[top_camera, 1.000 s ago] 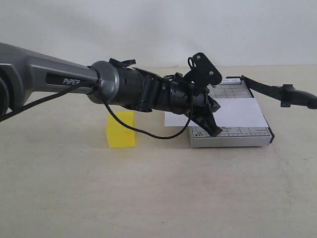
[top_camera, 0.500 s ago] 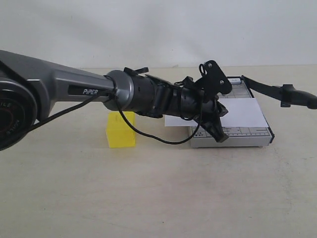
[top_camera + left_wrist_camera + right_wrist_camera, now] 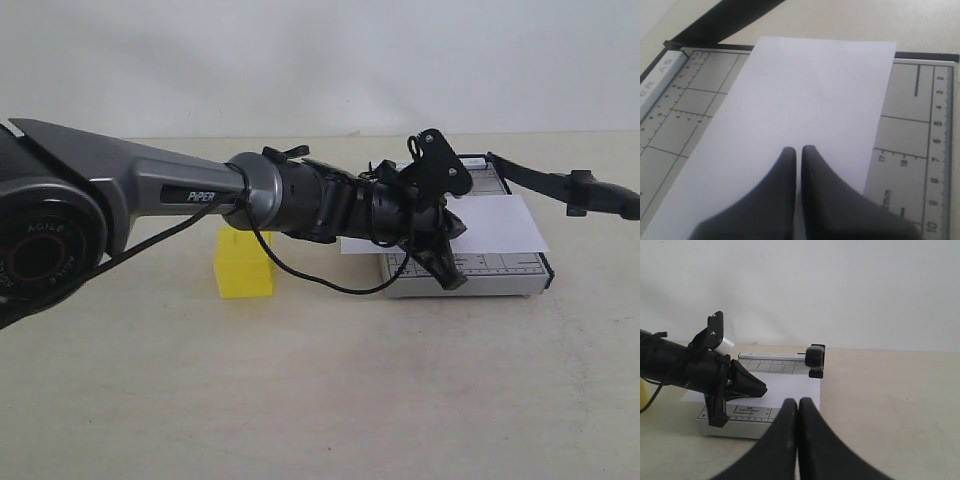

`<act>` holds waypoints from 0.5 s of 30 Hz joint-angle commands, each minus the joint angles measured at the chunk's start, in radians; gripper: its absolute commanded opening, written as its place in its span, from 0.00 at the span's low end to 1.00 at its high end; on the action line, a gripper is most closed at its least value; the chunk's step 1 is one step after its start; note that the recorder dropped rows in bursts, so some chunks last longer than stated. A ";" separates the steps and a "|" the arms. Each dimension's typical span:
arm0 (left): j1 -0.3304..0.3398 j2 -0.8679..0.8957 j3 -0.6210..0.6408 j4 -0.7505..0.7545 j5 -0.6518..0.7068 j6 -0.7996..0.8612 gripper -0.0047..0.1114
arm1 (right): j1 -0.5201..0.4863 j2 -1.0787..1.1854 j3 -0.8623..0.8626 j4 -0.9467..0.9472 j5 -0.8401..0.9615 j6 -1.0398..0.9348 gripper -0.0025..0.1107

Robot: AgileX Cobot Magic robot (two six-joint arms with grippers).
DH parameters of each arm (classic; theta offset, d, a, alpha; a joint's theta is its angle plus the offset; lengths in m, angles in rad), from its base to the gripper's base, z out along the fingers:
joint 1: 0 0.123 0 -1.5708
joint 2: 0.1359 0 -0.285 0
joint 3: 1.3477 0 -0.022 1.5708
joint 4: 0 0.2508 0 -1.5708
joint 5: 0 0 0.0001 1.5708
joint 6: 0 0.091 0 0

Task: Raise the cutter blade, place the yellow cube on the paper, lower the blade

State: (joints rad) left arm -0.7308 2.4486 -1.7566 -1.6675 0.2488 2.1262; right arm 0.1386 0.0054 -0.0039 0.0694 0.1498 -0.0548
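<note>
Paper (image 3: 500, 225), white and flat, overhung grey base's (image 3: 490, 275) left edge at centre right; cutter blade (image 3: 545, 182) stood raised; yellow cube (image 3: 246, 268) sat apart, centre left; left gripper (image 3: 795, 150) and right gripper (image 3: 798, 401) were clenched empty

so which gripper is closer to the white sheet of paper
Left. The left gripper is directly over the white paper sheet; the right gripper sits back, off the grey gridded cutter base.
</note>
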 commanded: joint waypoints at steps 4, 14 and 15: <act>-0.032 0.049 -0.030 0.001 0.004 -0.017 0.08 | 0.000 -0.005 0.004 0.003 -0.004 -0.003 0.02; -0.037 0.078 -0.083 0.001 -0.043 -0.017 0.08 | 0.000 -0.005 0.004 0.003 -0.004 -0.003 0.02; -0.037 0.078 -0.083 0.001 -0.043 -0.017 0.08 | 0.000 -0.005 0.004 0.003 -0.004 -0.003 0.02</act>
State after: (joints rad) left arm -0.7641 2.5089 -1.8435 -1.6758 0.2413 2.1214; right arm 0.1386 0.0054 -0.0039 0.0694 0.1516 -0.0548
